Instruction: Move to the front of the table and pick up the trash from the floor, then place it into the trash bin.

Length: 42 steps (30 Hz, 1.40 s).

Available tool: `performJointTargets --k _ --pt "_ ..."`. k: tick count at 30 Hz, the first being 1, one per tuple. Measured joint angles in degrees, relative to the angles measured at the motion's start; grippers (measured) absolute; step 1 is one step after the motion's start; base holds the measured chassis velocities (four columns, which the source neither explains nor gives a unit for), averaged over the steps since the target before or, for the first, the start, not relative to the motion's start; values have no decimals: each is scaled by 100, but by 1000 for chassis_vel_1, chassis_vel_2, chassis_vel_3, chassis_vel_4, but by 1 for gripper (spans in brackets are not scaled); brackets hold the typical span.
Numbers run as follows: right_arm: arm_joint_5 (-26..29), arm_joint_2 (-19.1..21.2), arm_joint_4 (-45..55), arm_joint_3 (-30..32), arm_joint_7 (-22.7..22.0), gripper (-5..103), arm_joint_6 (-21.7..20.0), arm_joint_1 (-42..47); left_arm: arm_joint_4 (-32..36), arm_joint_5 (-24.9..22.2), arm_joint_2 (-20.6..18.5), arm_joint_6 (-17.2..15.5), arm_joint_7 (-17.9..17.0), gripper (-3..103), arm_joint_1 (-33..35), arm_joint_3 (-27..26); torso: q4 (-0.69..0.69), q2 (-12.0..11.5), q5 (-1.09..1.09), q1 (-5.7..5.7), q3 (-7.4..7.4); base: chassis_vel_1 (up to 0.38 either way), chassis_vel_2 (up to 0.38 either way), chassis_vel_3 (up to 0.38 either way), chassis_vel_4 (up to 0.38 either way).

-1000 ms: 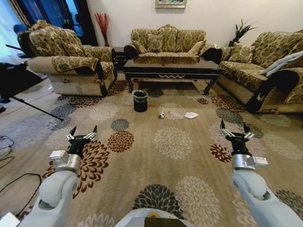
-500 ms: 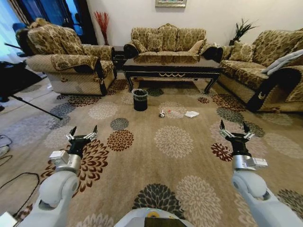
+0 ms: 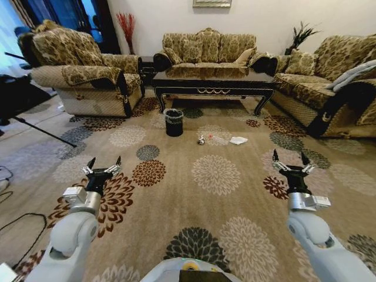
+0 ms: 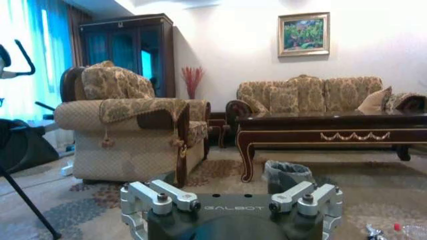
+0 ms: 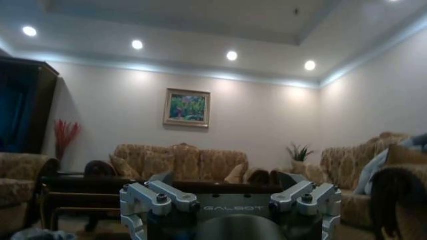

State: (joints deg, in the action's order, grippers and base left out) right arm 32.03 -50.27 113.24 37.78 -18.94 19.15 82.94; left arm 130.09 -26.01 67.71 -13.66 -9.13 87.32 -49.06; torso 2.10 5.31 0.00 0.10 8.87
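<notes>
The dark glossy table [image 3: 214,89] stands at the far middle of the room in front of a sofa. The black trash bin [image 3: 173,122] with a clear liner stands on the carpet near the table's left leg. To its right the trash lies on the floor: a small dark-and-silver can [image 3: 201,141], a clear bottle [image 3: 217,140] and a white crumpled paper [image 3: 238,140]. My left gripper [image 3: 102,163] and right gripper [image 3: 288,157] are held low and near, both open and empty, well short of the trash. The left wrist view shows the table [image 4: 333,135], the bin [image 4: 287,174] and the bottle's red cap [image 4: 398,227].
An armchair [image 3: 82,76] stands at the left and a long sofa [image 3: 335,88] at the right, flanking the patterned carpet [image 3: 214,176]. A tripod leg [image 3: 41,130] and cables [image 3: 17,229] lie at the left edge. Open carpet stretches between me and the trash.
The whole head picture has shifted slightly upward, so the camera has moved. Both arms keep the same pose, and the trash and bin lie as before.
</notes>
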Motion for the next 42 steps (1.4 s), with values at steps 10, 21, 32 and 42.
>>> performJointTargets --k 10,21,32,42 --pt "130 47 13 7 325 100 159 9 35 -5 22 60 14 100 11 -11 0 5 -1 -2 5 -9 10 10 -10" --pt "72 5 -108 -45 326 100 186 -42 116 1 1 77 38 100 16 -45 1 28 0 5 23 -148 180 159 -161" --pt "-6 -83 -244 -45 310 100 229 -104 113 2 -55 96 53 100 4 -48 1 43 3 11 34 -327 300 322 -308" --pt "-77 -166 -392 -111 303 100 251 -199 6 -11 -161 102 72 100 -34 -41 0 50 -4 13 39 -365 361 359 -370"
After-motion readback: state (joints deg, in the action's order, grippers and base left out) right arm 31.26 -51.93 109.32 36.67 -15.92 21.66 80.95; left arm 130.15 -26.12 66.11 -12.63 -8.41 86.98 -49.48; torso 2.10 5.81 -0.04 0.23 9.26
